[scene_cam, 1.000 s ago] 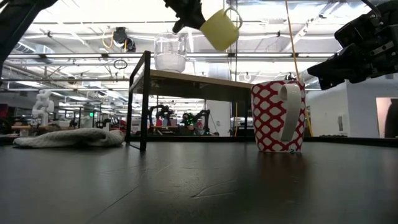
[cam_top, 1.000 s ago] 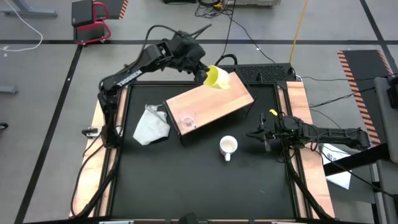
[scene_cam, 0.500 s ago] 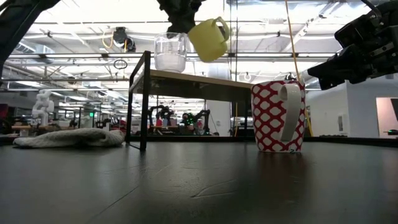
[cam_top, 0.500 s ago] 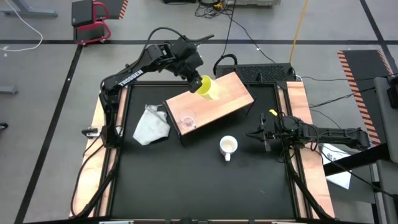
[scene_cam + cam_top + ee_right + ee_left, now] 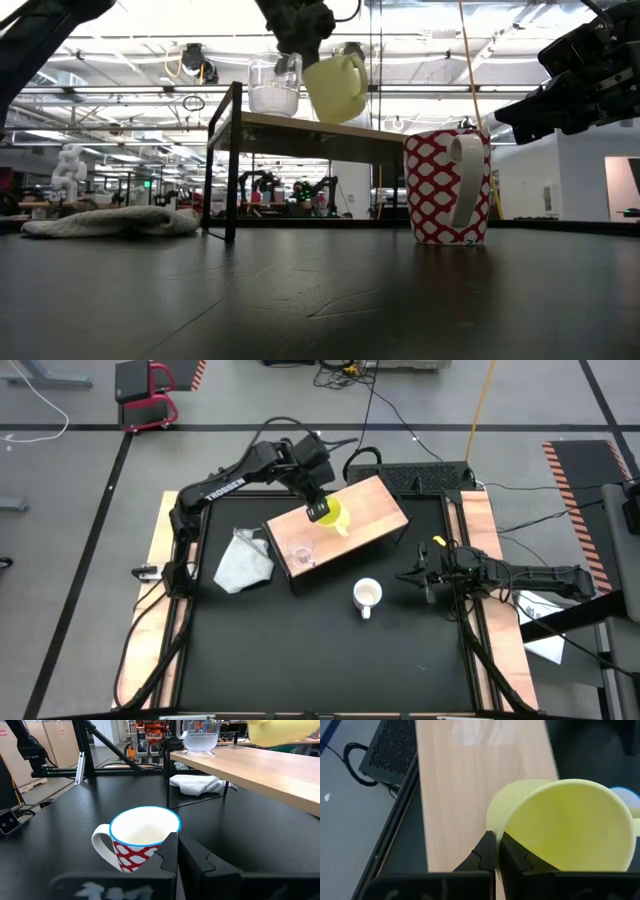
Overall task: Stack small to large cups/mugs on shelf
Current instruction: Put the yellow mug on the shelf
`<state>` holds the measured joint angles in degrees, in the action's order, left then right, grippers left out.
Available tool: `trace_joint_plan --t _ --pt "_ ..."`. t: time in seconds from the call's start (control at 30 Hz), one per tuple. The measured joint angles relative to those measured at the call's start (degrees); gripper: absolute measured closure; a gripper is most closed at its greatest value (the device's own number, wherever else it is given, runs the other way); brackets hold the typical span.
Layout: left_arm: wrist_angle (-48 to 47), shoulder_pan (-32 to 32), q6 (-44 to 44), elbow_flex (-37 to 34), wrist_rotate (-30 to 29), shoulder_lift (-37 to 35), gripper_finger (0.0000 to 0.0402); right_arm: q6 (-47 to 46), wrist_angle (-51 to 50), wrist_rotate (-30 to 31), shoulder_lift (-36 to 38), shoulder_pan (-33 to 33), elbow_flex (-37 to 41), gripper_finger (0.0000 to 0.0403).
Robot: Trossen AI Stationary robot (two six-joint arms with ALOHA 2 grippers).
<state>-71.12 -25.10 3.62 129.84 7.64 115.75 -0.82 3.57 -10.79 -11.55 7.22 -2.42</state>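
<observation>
left end effector (image 5: 322, 512) clamped on yellow mug (image 5: 333, 517) rim, above shelf (image 5: 375, 510) beside glass cup (image 5: 300, 550); right end effector (image 5: 422, 574) closed, empty, near white mug (image 5: 367, 596).

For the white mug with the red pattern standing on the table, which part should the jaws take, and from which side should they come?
Grip the rim wall of the white mug from above, one jaw inside and one outside. It stands upright with its mouth open upward, and the left gripper holds the yellow mug the same way. Choose the side away from the handle.
</observation>
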Motion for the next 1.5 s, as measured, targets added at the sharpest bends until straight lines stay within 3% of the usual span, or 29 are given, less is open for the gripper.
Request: trace_joint_plan --t 0.57,1.5 --pt "-4.9 0.5 1.6 -0.1 -2.8 0.7 0.0398 0.0 0.0 0.0 -0.1 0.0 0.0 0.0403" --pt "-5.0 2.5 2.3 -0.1 -3.1 0.7 0.0398 0.0 0.0 0.0 -0.1 0.0 0.0 0.0403"
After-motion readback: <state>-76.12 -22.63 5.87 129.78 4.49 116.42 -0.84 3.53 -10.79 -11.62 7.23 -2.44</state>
